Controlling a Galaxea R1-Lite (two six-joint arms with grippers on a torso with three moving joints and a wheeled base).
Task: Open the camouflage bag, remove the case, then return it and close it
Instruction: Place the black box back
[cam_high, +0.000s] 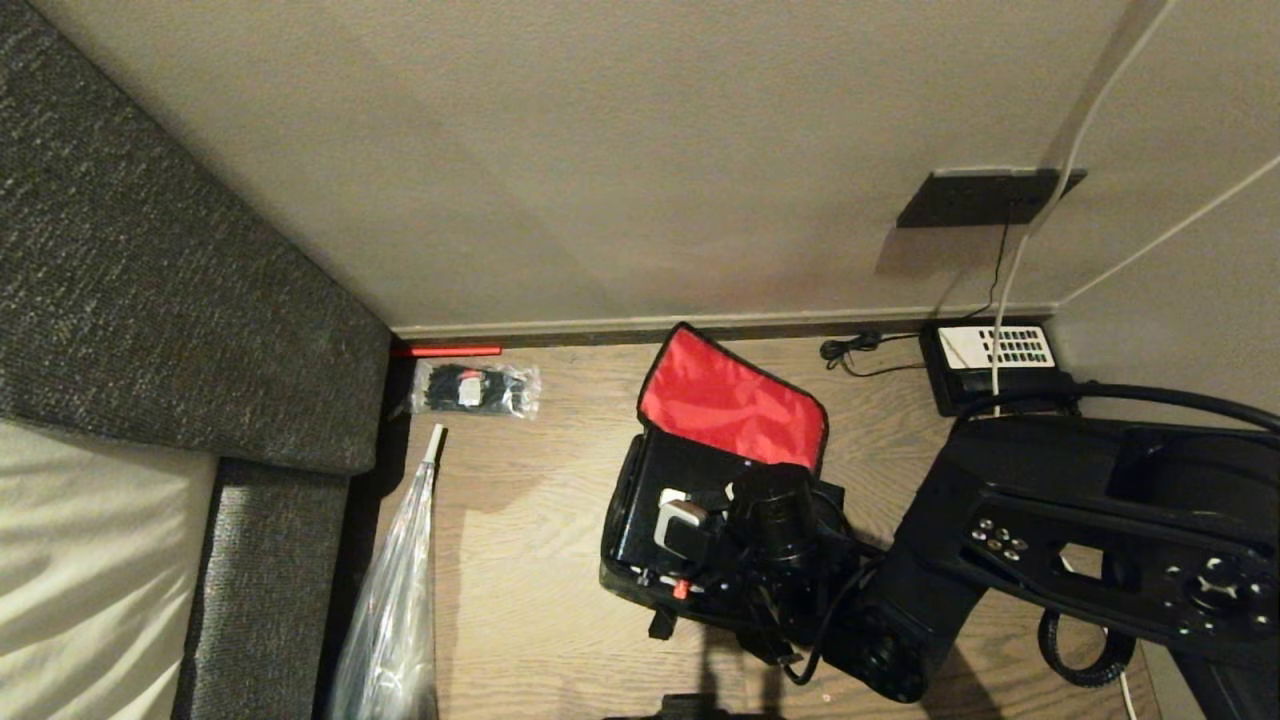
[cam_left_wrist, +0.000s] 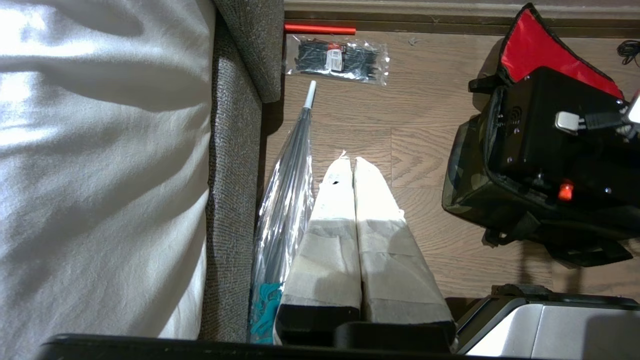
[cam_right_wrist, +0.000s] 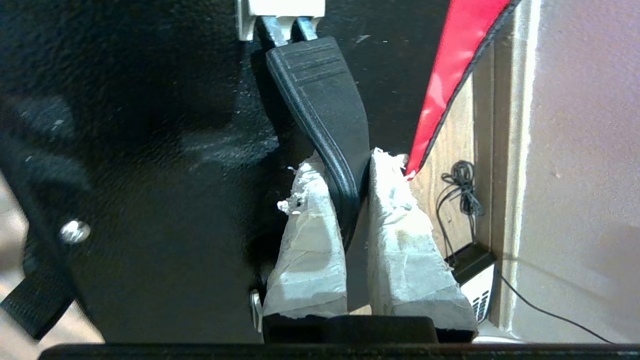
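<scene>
Wood-grain floor (cam_high: 540, 560) beneath a pale wall, grey upholstered furniture (cam_high: 150, 300) along the robot's left – then, from the working end outward:

Right gripper (cam_right_wrist: 350, 200) nearly shut, taped fingers (cam_right_wrist: 310, 240) pinching the black handle (cam_right_wrist: 325, 115) of the black case (cam_right_wrist: 150, 175); handle strap running from a white bracket on the case down between the fingers. In the head view, right gripper (cam_high: 715, 520) reaching into the open top of the camouflage bag (cam_high: 625, 540) from the robot's right, dark arm stretching back toward the lower right corner.

Camouflage bag standing on the floor near the middle, mouth upward, red-lined lid (cam_high: 730, 400) thrown back and leaning toward the wall; case sitting upright inside, filling the opening, a white fitting and a small red spot on its upper face. Long axis of bag hard to judge.

Left gripper (cam_left_wrist: 354, 170) closed on nothing, taped fingers pressed together, hanging over the floor beside a folded clear umbrella (cam_left_wrist: 287, 200), well apart from the bag.

Further out – packet of black cable ties (cam_high: 475, 390) near the baseboard, a red strip (cam_high: 445, 351) behind it, desk phone (cam_high: 990, 360) by the wall at the right
</scene>
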